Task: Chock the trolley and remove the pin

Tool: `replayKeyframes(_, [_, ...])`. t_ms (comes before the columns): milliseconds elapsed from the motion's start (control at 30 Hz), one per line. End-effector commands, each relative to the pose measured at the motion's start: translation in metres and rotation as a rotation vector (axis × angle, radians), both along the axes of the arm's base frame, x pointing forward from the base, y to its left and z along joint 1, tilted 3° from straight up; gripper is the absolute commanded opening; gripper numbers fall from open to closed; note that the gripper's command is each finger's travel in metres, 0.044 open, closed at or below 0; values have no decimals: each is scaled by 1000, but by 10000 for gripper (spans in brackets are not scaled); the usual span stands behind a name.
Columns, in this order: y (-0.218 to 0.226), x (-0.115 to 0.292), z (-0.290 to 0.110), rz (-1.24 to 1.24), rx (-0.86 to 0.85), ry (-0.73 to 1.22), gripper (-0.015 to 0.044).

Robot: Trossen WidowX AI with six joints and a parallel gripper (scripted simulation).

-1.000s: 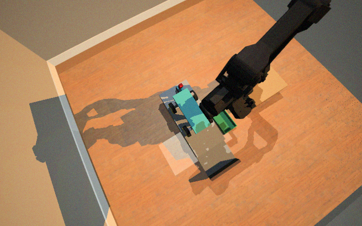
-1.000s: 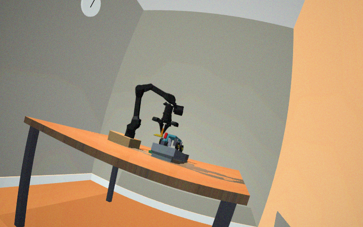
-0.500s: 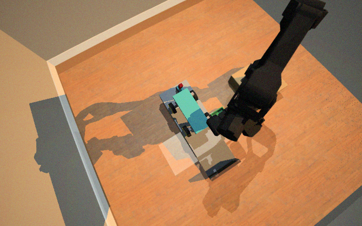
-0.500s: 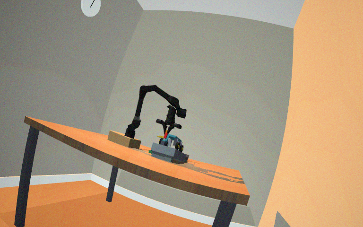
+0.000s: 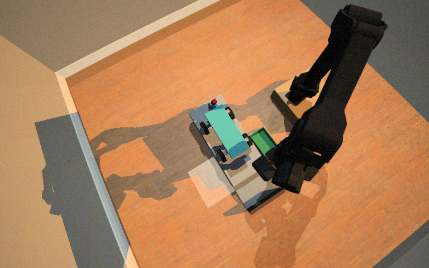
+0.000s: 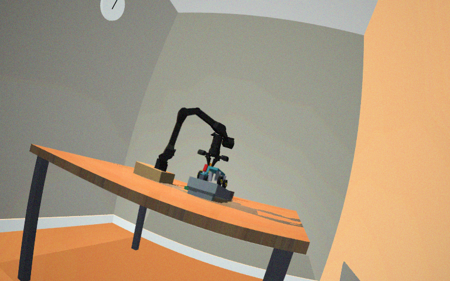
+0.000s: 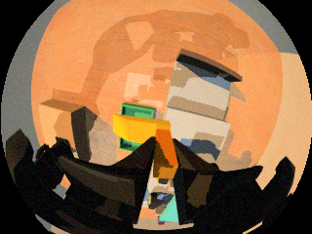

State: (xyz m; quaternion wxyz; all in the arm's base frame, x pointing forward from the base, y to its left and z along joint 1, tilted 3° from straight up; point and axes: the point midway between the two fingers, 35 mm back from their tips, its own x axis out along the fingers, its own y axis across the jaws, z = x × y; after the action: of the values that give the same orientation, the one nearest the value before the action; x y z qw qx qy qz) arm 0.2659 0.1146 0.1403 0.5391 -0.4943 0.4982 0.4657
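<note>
Fingers clenched on orange handle (image 7: 167,150) of yellow chock (image 7: 138,128); in wrist view, handle runs up between the dark fingers at frame centre, yellow body just above-left of fingertips.

Green tray (image 7: 138,112) directly behind chock, touching in view.

Top view: arm hides chock; fingers (image 5: 286,172) lower right of trolley (image 5: 226,132), over ramp (image 5: 253,189) edge beside tray (image 5: 263,141).

Red-headed stop pin (image 5: 214,101) seated at ramp's upper end on bench (image 5: 158,63).
</note>
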Motion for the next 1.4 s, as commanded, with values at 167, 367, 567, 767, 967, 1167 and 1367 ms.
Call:
replayKeyframes(167, [2,1,0,278,-41,9,0])
replayKeyframes(367, [3,1,0,495,-68,18,0])
replayKeyframes(567, [4,2,0,711,-95,27,0])
replayKeyframes(767, [4,2,0,925,-120,37,0])
replayKeyframes(967, [5,2,0,1140,-145,49,0])
replayKeyframes(1167, [6,2,0,1355,-167,65,0])
replayKeyframes(1367, [6,2,0,1479,-179,76,0])
